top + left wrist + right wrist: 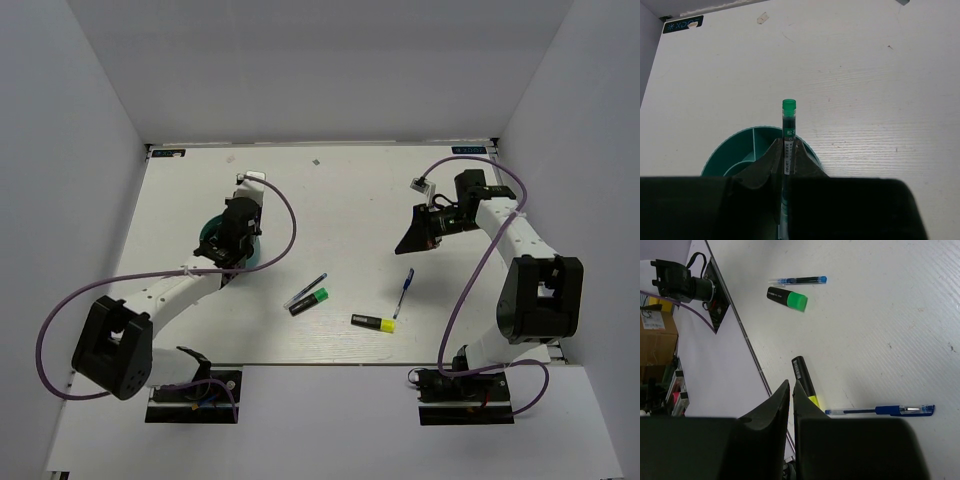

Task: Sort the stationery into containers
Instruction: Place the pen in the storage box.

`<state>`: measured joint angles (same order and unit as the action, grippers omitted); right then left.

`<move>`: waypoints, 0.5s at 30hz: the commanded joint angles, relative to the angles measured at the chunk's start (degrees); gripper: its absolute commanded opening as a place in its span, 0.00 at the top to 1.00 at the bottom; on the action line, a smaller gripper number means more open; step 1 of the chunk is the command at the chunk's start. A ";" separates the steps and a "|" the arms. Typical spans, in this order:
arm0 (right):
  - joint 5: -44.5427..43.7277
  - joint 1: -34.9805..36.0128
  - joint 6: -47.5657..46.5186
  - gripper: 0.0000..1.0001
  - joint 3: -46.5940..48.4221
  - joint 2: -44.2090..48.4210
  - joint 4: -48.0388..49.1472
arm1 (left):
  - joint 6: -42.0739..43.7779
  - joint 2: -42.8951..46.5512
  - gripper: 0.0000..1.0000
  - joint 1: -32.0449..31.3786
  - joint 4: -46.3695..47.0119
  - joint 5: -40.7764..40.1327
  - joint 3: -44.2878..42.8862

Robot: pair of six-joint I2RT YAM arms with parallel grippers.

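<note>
My left gripper is shut on a teal-black pen. The pen stands upright with its green cap up, over the rim of the round teal organiser. In the top view the gripper covers most of the organiser. My right gripper is shut and empty, hovering above the table. Below it lie a yellow-black highlighter and a blue pen. A green-black highlighter and a slim blue pen lie side by side mid-table.
White walls close in the table on the left, far and right sides. A blue label marks the far left corner. The table's near edge runs close to the highlighters, with the left arm's base beyond it.
</note>
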<state>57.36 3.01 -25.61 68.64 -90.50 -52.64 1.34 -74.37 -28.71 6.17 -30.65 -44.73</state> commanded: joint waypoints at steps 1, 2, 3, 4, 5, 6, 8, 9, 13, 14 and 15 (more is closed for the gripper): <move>2.40 -0.37 -2.16 0.91 0.26 -0.47 -1.59 | 2.52 -0.07 1.00 0.23 6.64 0.33 1.13; 2.75 -0.37 -2.60 0.91 0.18 -0.73 -1.76 | 2.78 -0.34 1.00 0.41 7.27 0.16 2.01; 2.84 -0.28 -2.78 0.91 0.18 -0.91 -2.02 | 3.22 -0.34 1.00 0.32 7.71 0.16 2.28; 3.02 -0.28 -3.13 0.91 0.18 -0.91 -2.37 | 3.31 -0.43 1.00 0.23 8.41 0.24 2.54; 3.37 -0.37 -3.22 0.91 0.35 -1.08 -2.46 | 3.40 -0.25 1.00 0.32 8.50 0.42 3.50; 3.54 -0.28 -3.66 0.90 0.53 -1.34 -2.81 | 3.14 -0.08 1.00 0.32 8.50 0.33 3.77; 4.15 -0.37 -4.19 0.88 0.70 -1.61 -3.52 | 2.61 0.28 0.97 0.23 8.68 0.60 5.00; 4.25 -0.28 -5.06 0.88 1.05 -1.87 -4.22 | 2.09 0.62 0.93 0.32 8.68 0.68 5.09; 4.78 -0.28 -6.39 0.83 1.41 -1.96 -5.45 | 1.03 1.68 0.67 0.32 7.89 0.68 6.58; 4.78 -0.28 -6.56 0.82 1.41 -1.88 -5.54 | 0.77 1.77 0.61 0.32 7.19 0.68 6.59; 4.69 -0.37 -6.74 0.82 1.49 -1.61 -5.72 | 0.50 2.12 0.58 0.23 7.01 0.77 6.76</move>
<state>59.99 3.01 -30.15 68.66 -92.40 -56.14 3.07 -75.09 -28.60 12.49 -30.55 -38.37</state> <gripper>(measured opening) 0.177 0.399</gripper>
